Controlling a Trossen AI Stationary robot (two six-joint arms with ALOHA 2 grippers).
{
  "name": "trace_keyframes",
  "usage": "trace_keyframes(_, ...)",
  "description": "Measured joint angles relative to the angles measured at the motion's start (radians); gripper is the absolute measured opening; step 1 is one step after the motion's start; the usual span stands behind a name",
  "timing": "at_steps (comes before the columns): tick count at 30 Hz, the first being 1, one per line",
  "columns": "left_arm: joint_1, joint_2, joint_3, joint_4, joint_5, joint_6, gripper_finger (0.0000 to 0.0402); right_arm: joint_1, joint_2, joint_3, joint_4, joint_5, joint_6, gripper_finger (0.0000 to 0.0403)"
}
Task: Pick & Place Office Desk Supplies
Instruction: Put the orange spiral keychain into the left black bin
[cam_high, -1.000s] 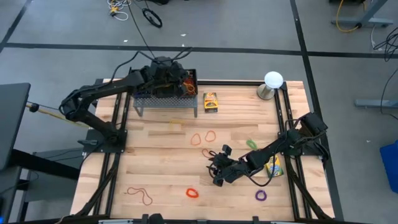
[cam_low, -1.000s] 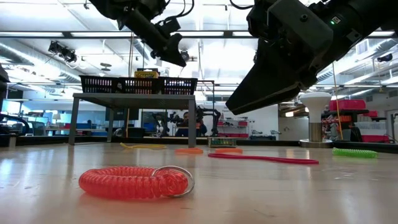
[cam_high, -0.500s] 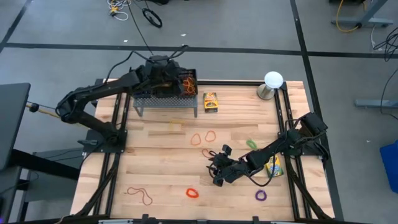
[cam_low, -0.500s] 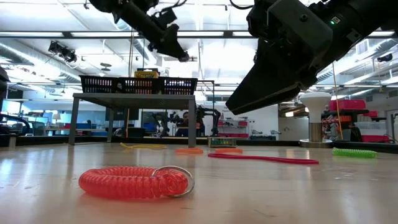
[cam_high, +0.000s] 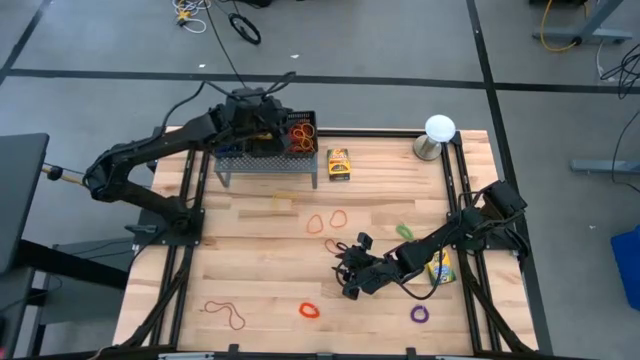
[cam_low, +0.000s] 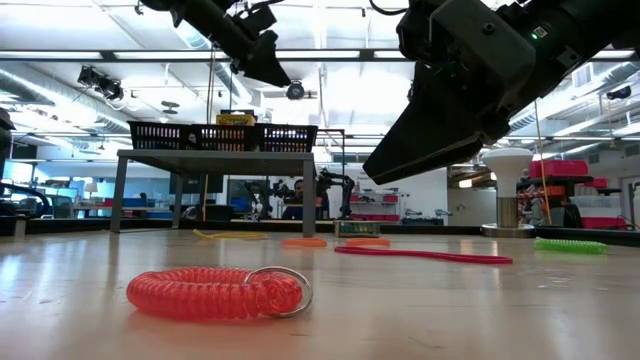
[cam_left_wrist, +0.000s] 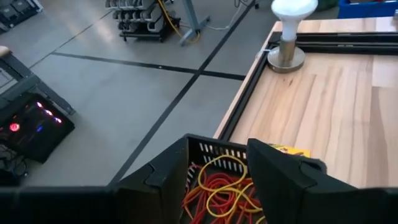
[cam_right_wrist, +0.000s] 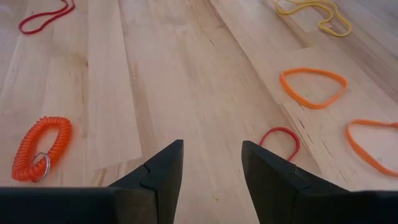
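My left gripper hovers open and empty above the black basket on a grey stand at the table's far left. Orange, red and yellow rubber bands lie in the basket. My right gripper is open low over the table's near middle, touching nothing. A red band lies flat just ahead of it, with orange bands beyond. One crayon box lies flat beside the basket, and another lies under my right arm.
Loose on the wood are a red coil with a ring, a purple loop, a green coil, a yellow band and a red band. A white ball on a metal base stands at the far right corner.
My left gripper has risen and drawn back toward the table's left, off the basket's right end. The orange and red bands lying in that end now show. My right arm has kept still.
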Motion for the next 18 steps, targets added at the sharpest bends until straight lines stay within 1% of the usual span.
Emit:
trace_keyframes(6,-0.043,-0.002,0.0,-0.002,-0.025,0.024,0.0172,0.0,0.0,0.0,0.0,0.0,0.0,0.0174)
trace_keyframes(11,-0.11,-0.018,0.0,-0.065,-0.056,0.071,0.0168,0.0,0.0,0.0,0.0,0.0,0.0,0.0174)
trace_keyframes(14,-0.146,-0.033,-0.004,-0.109,-0.056,0.08,0.0149,0.0,0.0,0.0,0.0,0.0,0.0,0.0174)
trace_keyframes(18,-0.191,-0.063,-0.077,-0.058,-0.021,0.063,0.0094,0.0,0.0,0.0,0.0,0.0,0.0,0.0174)
